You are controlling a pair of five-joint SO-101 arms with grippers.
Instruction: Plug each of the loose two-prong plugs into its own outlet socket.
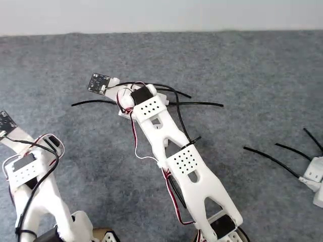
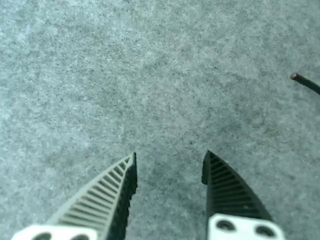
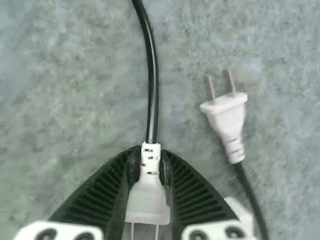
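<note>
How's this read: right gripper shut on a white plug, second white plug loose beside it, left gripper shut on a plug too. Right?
Not quite. The left gripper is open and holds nothing, above bare carpet; the left wrist view shows it. The rest stands: right gripper shut on a white plug, second white plug loose beside it.

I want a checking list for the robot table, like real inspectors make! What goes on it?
Surface: grey carpet.
Job's things: white plug gripped in the right tool; second plug lying loose beside it, prongs free.
Clutter: nothing seen.
Grippers: left tool open over bare carpet; right tool shut on the white plug.
Cables: black cord runs from the white plug; other cords lead to white pieces at the edge.
Surroundings: pale wall behind.
</note>
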